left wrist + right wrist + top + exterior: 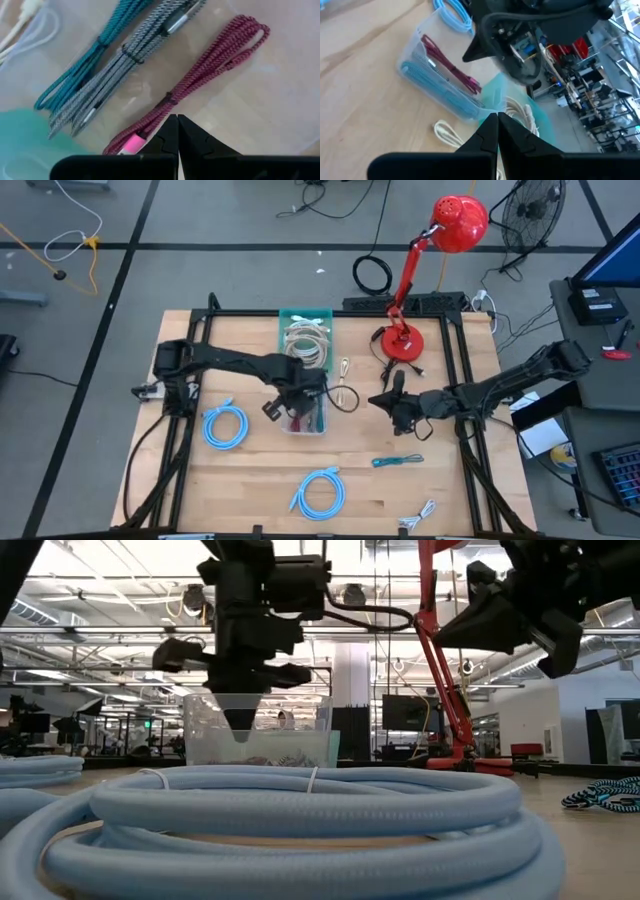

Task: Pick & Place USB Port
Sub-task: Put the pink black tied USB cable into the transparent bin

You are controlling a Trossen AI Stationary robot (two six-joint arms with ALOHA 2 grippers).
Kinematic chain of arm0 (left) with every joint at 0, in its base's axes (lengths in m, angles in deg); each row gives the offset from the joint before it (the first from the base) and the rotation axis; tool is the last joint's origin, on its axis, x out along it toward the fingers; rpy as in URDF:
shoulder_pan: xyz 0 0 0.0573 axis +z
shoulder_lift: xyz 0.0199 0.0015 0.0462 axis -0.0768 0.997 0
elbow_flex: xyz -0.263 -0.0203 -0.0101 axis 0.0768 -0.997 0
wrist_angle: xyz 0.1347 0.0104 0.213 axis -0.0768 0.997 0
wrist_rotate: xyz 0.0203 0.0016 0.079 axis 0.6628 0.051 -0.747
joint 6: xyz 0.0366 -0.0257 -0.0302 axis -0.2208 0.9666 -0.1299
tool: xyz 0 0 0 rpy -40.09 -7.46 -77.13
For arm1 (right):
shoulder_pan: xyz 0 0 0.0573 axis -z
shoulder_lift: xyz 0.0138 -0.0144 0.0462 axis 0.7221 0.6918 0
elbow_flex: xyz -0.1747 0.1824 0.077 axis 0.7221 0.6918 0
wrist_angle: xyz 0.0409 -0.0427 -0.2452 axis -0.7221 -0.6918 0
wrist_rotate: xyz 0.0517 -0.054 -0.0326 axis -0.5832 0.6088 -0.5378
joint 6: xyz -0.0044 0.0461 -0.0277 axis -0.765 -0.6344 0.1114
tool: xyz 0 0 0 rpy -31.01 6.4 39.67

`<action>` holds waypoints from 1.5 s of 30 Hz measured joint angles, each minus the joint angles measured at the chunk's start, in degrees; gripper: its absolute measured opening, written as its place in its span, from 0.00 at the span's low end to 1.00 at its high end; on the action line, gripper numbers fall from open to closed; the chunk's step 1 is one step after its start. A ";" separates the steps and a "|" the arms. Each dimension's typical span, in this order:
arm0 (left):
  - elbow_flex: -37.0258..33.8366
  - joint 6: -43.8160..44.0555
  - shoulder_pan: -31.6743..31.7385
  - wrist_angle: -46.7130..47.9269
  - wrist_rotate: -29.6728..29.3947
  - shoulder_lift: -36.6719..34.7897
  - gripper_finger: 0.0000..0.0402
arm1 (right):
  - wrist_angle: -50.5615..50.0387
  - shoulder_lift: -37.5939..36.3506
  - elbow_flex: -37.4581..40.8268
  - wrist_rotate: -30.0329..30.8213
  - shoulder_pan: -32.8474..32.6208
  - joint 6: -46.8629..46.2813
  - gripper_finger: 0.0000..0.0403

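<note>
table [250, 480] first: wood top, clear bin [303, 420] mid-table w/ a teal tray [305, 317] at its far end. my left gripper [293, 408] hangs over the bin, tips pressed together, holding nothing as far as i can see. right gripper [385, 401] waits off to the side, well clear of the bin, also pressed shut & empty, lamp [420, 270] beyond it.

under the left claw, in the bin: maroon braided usb cable [200, 75] lies right below the tips w/ its pink plug [131, 145] a little to one side of them; grey braided cable [117, 62] & teal cable [82, 67] lie further out on one side, well clear of the tips.

i read the step as a pick from the bin, likely the maroon one since it's closest. to do it well imo: spread the jaws before dropping, else shut tips just push the bundle around. come down astride the tied middle of the maroon bundle, not the plug end, so the loops stay together. keep off the grey cable next door & off the bin wall. close slow, lift straight up & check nothing else rides along.

loose cables elsewhere: light blue coils [225, 425] on the far side from the right arm, white cable [345, 395] between the two claws, small teal bundle [398, 461] nearer the right claw.
</note>
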 joint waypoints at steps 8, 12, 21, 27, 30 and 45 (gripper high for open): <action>1.56 -2.02 -0.42 0.92 0.44 1.95 0.00 | -0.34 0.11 -0.01 -0.10 -0.07 -4.55 0.00; 1.56 -2.46 -1.12 0.75 1.86 1.94 0.00 | -0.40 0.11 -0.01 -1.58 -0.07 -5.87 0.00; 0.51 -2.44 -1.44 -0.28 1.87 1.94 0.00 | 0.39 0.12 -0.01 -3.36 -0.10 -5.93 0.00; -2.47 -2.41 -1.01 -4.13 1.92 1.94 0.00 | 0.57 0.11 -0.01 -3.45 -0.10 -5.95 0.00; -3.46 -2.20 -0.88 -5.90 1.90 1.92 0.00 | 0.56 0.11 -0.01 -5.03 -0.08 -5.97 0.00; -3.81 -1.63 -0.45 -10.79 0.70 1.90 0.00 | 0.56 0.11 -0.01 -6.13 -0.10 -6.00 0.00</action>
